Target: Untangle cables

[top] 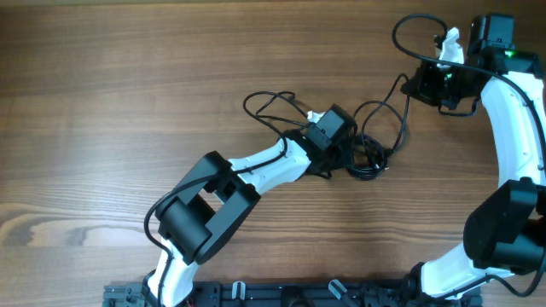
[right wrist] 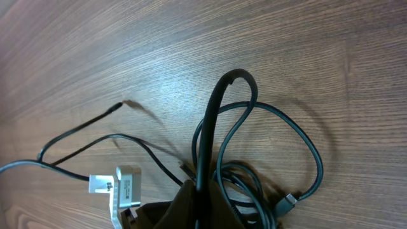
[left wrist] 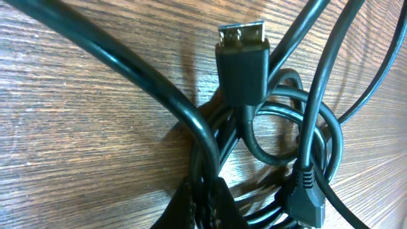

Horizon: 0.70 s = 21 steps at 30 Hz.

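The cables (top: 368,159) lie in a tangled black bunch at mid-table, with loose loops (top: 266,106) trailing up and to the right. My left gripper (top: 343,155) is at the bunch's left side. In the left wrist view its jaws (left wrist: 206,205) are shut on several strands of the cables (left wrist: 210,146), with a metal-tipped flat plug (left wrist: 241,60) and a second plug (left wrist: 305,202) beside them. My right gripper (top: 420,85) is at the far right, shut on one cable strand (top: 401,115) that runs down to the bunch. In the right wrist view its jaws (right wrist: 200,198) pinch that strand (right wrist: 213,121), with the bunch (right wrist: 254,181) and a small plug (right wrist: 287,202) beyond.
Wooden table (top: 128,102). The left arm (top: 213,196) stretches from the front edge to the middle. The right arm (top: 512,128) curves along the right side, with its own wire loop (top: 409,30). A silver and white piece (right wrist: 121,186) shows low left in the right wrist view.
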Motion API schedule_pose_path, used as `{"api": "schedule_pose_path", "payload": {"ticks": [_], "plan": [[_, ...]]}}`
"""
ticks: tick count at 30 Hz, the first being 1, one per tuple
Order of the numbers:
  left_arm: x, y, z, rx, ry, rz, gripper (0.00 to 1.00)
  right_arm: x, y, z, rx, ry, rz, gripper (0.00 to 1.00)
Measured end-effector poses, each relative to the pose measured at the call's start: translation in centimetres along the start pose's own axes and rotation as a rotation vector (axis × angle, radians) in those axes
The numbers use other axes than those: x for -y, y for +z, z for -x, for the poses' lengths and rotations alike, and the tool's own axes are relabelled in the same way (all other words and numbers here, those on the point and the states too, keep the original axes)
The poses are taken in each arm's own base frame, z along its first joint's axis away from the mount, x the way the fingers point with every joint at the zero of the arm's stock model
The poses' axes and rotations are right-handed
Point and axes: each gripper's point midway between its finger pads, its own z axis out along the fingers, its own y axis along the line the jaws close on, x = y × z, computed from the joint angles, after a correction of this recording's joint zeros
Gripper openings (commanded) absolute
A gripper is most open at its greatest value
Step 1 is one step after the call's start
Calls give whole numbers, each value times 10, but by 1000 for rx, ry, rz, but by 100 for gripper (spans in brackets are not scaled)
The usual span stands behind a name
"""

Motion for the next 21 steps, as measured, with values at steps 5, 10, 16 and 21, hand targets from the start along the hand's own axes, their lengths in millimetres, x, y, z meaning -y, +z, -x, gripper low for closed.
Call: {"api": "schedule_pose_path", "payload": {"ticks": [5,10,16,21], "plan": [[-15,-13,14,-1,123,29,4,0,0,0,-1,-29,0,7],[-51,-75,56,70,183,144,4,-4,0,2,8,-55,20,4],[-122,-132,91,88,51,291,4,-16,-10,23,83,-82,160,4],[-153,-150,106,80,-16,305,4,-7,-35,48,162,-36,147,4]]}}
